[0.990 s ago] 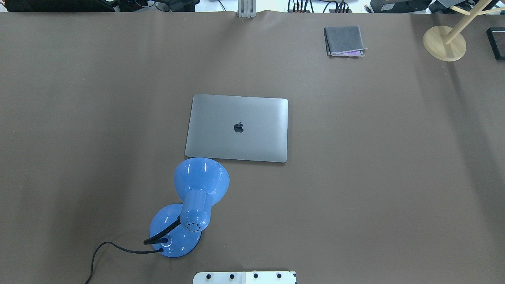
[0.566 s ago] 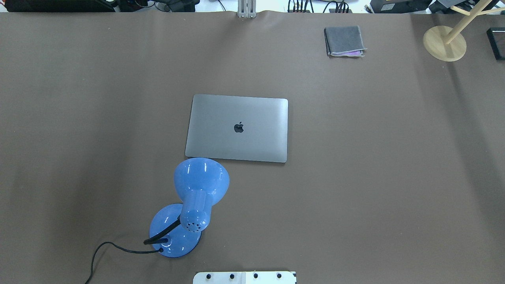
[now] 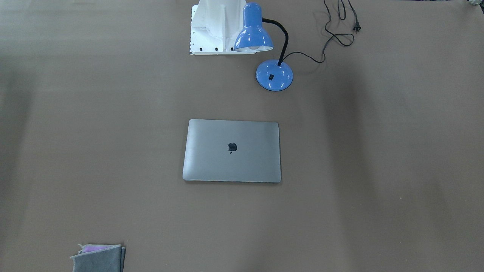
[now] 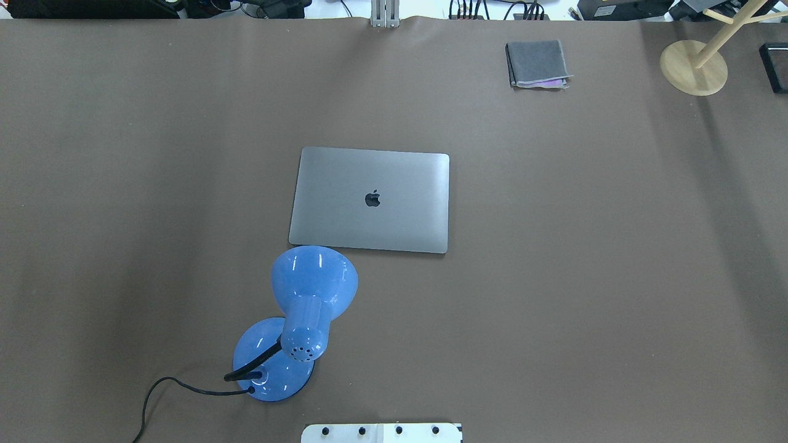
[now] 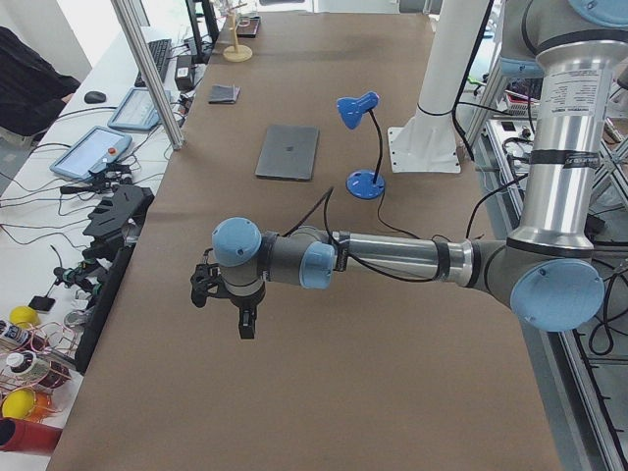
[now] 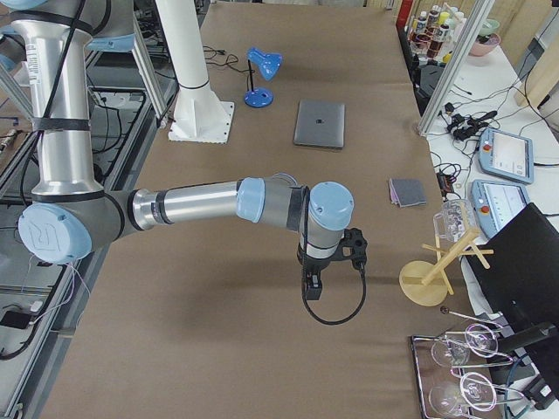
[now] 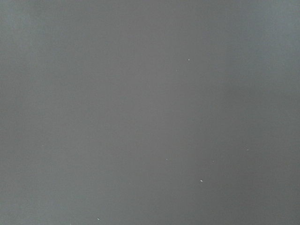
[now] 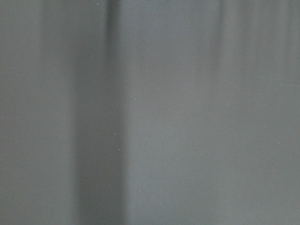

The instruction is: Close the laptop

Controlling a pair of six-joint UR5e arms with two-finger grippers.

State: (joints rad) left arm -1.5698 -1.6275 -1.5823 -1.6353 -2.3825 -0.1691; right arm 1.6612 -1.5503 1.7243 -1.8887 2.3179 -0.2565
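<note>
Looking at the middle of the brown surface [image 4: 585,277], I'm seeing the laptop [image 4: 371,199] lying flat with its lid fully down, the dark apple logo facing up. Nothing is touching it.

The left hand [image 5: 245,324] is hanging out over the surface's left end, well apart from the laptop, with the arm stretching across low and level and the fingers pointing down at bare cover. It is showing up only in the side view, so I cannot tell whether it is spread wide or pinched narrow.

The right hand [image 6: 312,288] is doing the mirror of that over the right end. It too is pointing down and is well apart from the laptop. Again I cannot tell how far its fingers are parted. The laptop is sitting between the two hands, far from both.

Both wrist cameras are giving nothing but plain grey-brown cover, with no laptop in either.

A blue desk lamp [image 4: 314,289] is standing just beside the laptop's edge nearest the robot, its shade leaning toward that edge and its black cord trailing off. A folded grey cloth [image 4: 537,63] is lying near the far edge, well apart from the laptop. A wooden stand [image 4: 692,67] is sitting toward the far right corner.
</note>
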